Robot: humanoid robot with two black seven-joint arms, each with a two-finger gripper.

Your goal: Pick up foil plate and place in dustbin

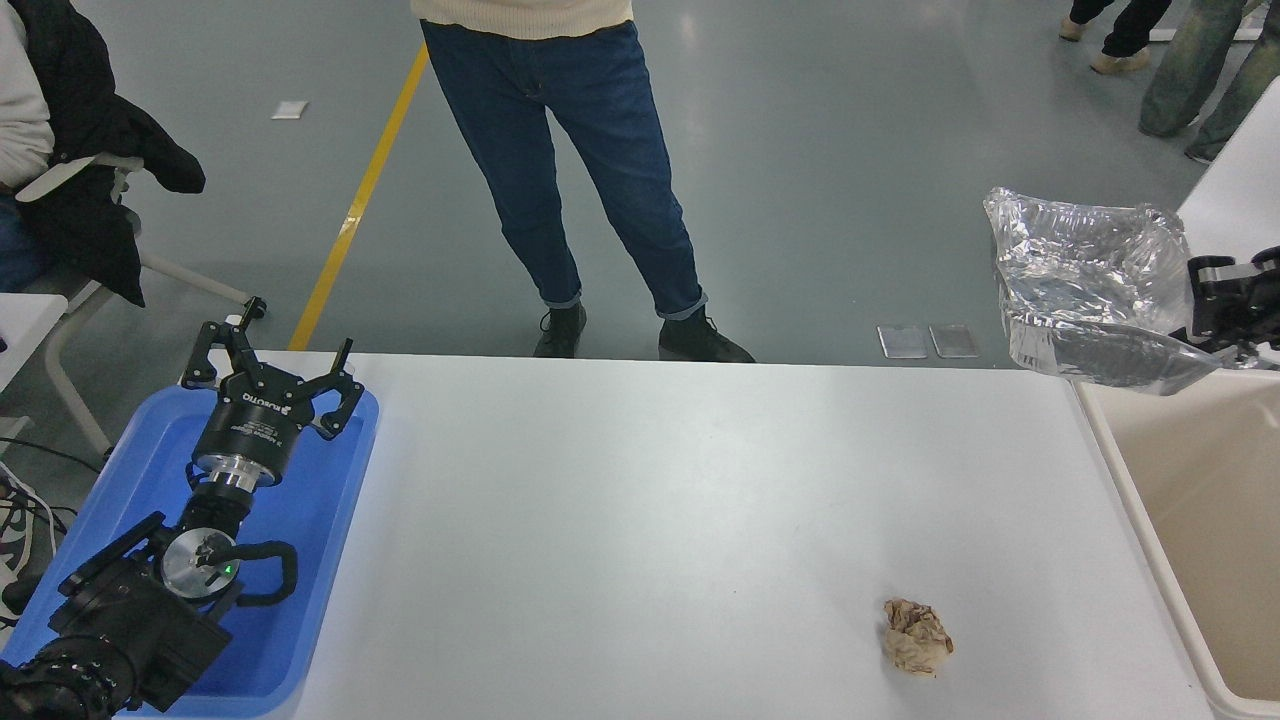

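The shiny crinkled foil plate [1085, 285] hangs in the air at the right, above the table's far right corner and the near rim of the beige dustbin [1130, 500]. My right gripper [1205, 315] comes in from the right edge and is shut on the plate's right rim. The dustbin stands off the table's right end, and what shows of its inside holds nothing. My left gripper [270, 360] is parked open over the blue tray at the lower left.
A crumpled brown paper ball [916, 637] lies on the white table [650, 520] near the front right. The blue tray [300, 520] sits at the left edge. A person in blue jeans [580, 170] stands at the far side. A white chair is at the far right.
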